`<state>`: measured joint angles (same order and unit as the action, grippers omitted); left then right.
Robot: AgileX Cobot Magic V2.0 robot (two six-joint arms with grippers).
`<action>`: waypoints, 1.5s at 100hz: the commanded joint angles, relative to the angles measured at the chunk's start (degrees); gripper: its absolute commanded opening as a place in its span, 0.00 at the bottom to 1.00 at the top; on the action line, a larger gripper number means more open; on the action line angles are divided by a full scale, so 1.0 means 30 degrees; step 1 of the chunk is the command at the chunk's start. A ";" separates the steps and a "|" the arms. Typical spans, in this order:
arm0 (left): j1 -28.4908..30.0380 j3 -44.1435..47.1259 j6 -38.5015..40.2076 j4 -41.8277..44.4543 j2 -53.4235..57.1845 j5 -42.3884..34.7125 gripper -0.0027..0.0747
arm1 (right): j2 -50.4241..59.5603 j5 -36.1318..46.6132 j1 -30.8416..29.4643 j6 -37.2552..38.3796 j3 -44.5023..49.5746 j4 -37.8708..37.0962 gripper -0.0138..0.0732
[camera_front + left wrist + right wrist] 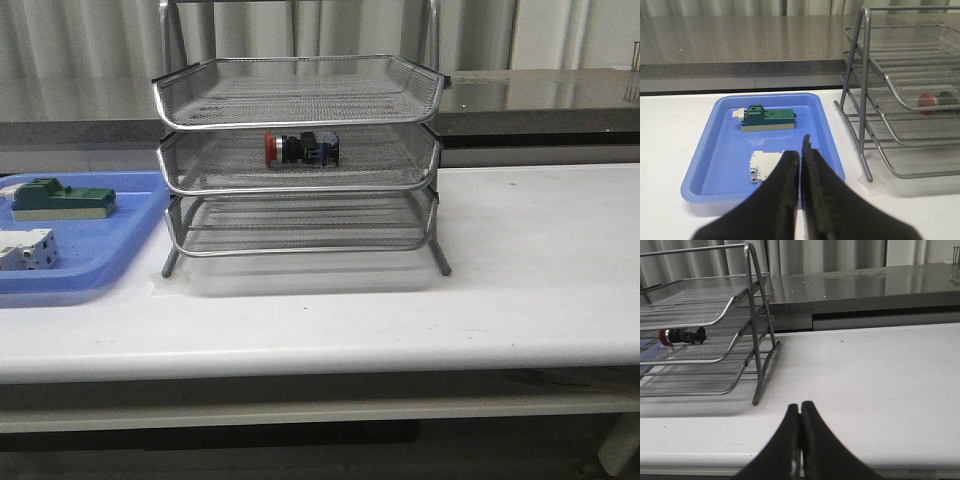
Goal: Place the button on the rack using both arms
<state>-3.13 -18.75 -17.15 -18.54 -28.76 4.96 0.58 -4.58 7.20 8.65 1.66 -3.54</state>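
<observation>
- Small push-button point(302, 148) with a red mushroom head, silver collar, black body and blue rear block lay on its side in the middle tier of the three-tier silver wire-mesh rack point(300, 160), red head toward the robot's left.
- Rack stood on its metal legs on the white tabletop point(520, 280), just beside a blue plastic tray point(90, 265) on the robot's left side.
- Left gripper point(801, 155): black fingers pressed together, nothing between them. It hung above the near edge of the blue plastic tray, well apart from the rack.
- Ahead of the left gripper, inside the tray, sat a white terminal block point(765, 166) just beyond the fingertips, and farther on a green block point(769, 118) on a pale base. The two blocks lay apart from each other.
- From the left gripper, the button point(932, 100) showed ahead and off to the rack side, seen through the mesh of the middle tier.
- Right gripper point(800, 414): fingers closed against each other, holding nothing, poised over bare white tabletop.
- From the right gripper, the rack point(705, 335) stood ahead and off to one side; the button point(682, 335) was visible in its middle tier, well apart from the fingertips.
- Neither arm showed in the front view.
- Grey countertop point(540, 95) ran behind the table.
</observation>
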 commanded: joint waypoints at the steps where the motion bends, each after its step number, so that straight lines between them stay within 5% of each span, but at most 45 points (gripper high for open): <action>1: 0.0128 -0.0516 0.0150 0.0181 -0.0104 -0.1396 0.04 | 0.0358 0.1697 -0.0114 0.0004 -0.0340 -0.0133 0.08; 17: 0.0128 -0.0516 0.0390 0.1556 -0.0067 -0.1396 0.04 | 0.0358 0.1697 -0.0114 0.0004 -0.0340 -0.0133 0.08; 38: 0.0128 -0.0386 0.5040 0.5871 0.1132 -0.1396 0.04 | 0.0358 0.1697 -0.0114 0.0004 -0.0340 -0.0133 0.08; 104: 0.0128 0.6232 0.7687 0.6892 1.0347 -0.1396 0.04 | 0.0358 0.1697 -0.0114 0.0004 -0.0340 -0.0133 0.08; 150: 0.0128 0.6863 0.7687 0.7231 1.0315 -0.1654 0.04 | 0.0358 0.1697 -0.0114 0.0004 -0.0340 -0.0133 0.08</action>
<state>-3.13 0.10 5.36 2.87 0.27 4.91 0.58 -4.47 7.20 8.68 1.66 -3.54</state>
